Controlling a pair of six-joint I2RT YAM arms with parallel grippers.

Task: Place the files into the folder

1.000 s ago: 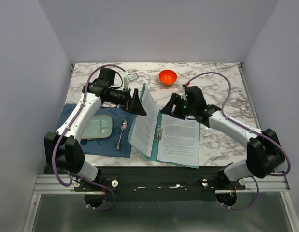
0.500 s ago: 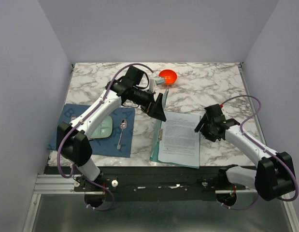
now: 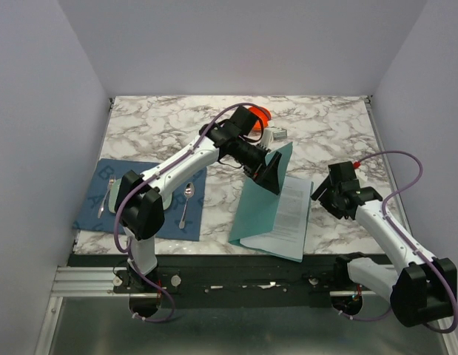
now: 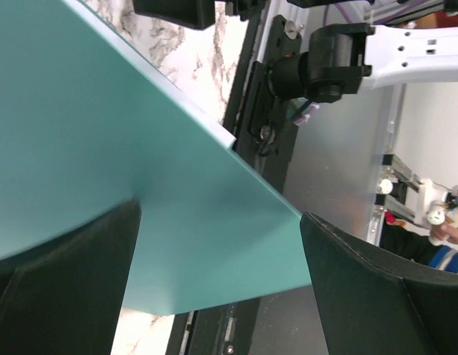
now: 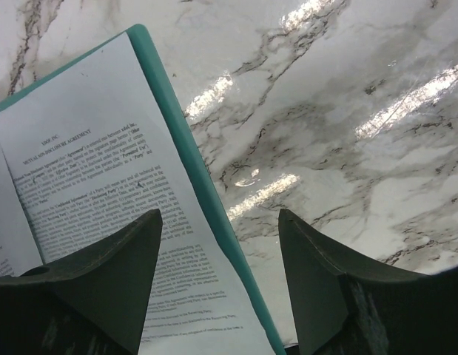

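Left gripper (image 3: pixel 271 171): open, against folder (image 3: pixel 254 211) cover
Right gripper (image 3: pixel 325 194): open, empty
Risk: unheld cover may flop back, skewing files (image 3: pixel 291 214)

Colours you can see on the table

In the middle you see a teal-green folder (image 3: pixel 260 203) and white files (image 3: pixel 291 214) covered in tiny black print. The table (image 3: pixel 162 122) is white marble with grey swirls. At the left lies a dark blue mat (image 3: pixel 92 207), and at the top an orange-red bowl (image 3: pixel 260 112).
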